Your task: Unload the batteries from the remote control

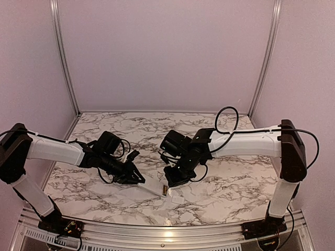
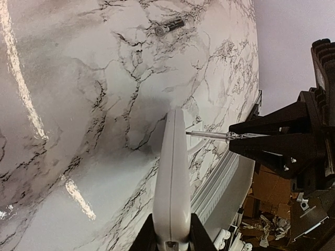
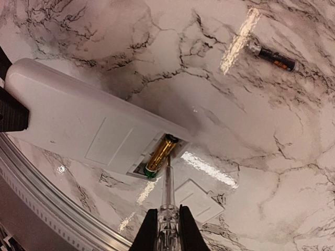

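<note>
The remote control (image 3: 94, 125) is white, its open recess dark. The battery (image 3: 160, 155) in that recess is shiny gold with a green end. Beside the remote, the cover piece (image 3: 196, 198) is white. Farther from the remote, a loose battery (image 3: 272, 56) is black with orange marking. The screwdriver (image 3: 167, 212) at the recess has a clear handle and a silver shaft. The table (image 3: 157, 52) is white marble-patterned with grey-black veins. The left gripper (image 2: 171, 230) and right gripper (image 3: 167, 225) are black.

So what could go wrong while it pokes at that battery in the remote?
The slim probe in the right tool sits at the long side of the battery, so it might slip off. The left tool grips the remote control by one end alone; a hard push could twist it loose. A freed battery could roll across the table, where a loose battery lies.
</note>
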`<action>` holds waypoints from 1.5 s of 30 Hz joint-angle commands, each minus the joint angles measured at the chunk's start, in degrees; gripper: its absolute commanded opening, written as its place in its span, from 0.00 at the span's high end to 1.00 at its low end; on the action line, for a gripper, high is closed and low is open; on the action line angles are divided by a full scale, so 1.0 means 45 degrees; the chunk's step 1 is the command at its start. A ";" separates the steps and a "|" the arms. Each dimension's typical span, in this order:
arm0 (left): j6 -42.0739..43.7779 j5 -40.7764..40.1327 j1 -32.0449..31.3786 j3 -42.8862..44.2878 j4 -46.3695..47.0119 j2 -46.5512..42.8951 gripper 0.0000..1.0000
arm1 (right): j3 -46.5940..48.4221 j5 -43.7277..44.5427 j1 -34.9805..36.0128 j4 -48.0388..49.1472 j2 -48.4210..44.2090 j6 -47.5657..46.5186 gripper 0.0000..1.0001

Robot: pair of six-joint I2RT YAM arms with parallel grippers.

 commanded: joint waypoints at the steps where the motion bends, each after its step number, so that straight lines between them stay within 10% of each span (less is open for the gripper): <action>1: 0.0661 -0.0399 0.0087 0.0602 -0.0479 0.0234 1.00 | -0.0348 -0.0022 -0.0126 -0.0262 0.0075 0.0178 1.00; 45: 0.1886 -0.1379 0.0087 0.1415 -0.2260 0.1234 1.00 | -0.0532 -0.1720 -0.0747 0.0726 -0.0236 0.0030 1.00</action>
